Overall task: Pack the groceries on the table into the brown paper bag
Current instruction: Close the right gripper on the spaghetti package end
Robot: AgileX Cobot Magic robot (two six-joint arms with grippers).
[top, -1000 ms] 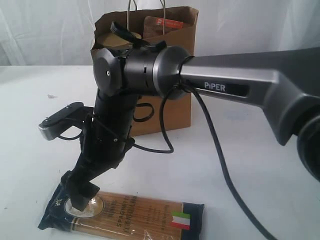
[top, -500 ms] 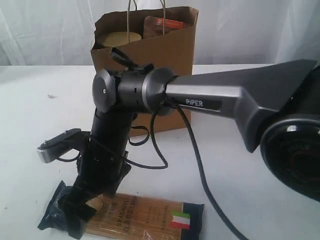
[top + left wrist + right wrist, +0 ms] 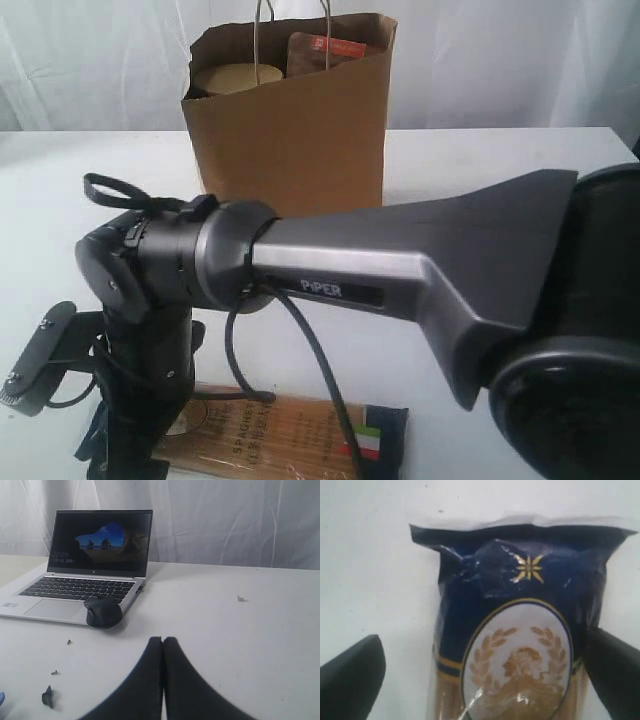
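Exterior view: white table (image 3: 500, 160), pale curtain (image 3: 500, 60) behind.

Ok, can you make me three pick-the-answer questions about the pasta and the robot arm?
1. Where is the spaghetti packet? A) on a chair B) flat on the table C) on a shelf
2. What colour is its end? A) red B) green C) dark blue
3. How is the right end effector? A) open B) shut on the packet C) shut, empty
Answers: 1 B, it lies on the white tabletop; 2 C, the right wrist view shows dark blue wrap; 3 A, its fingers stand apart, one each side of the packet.
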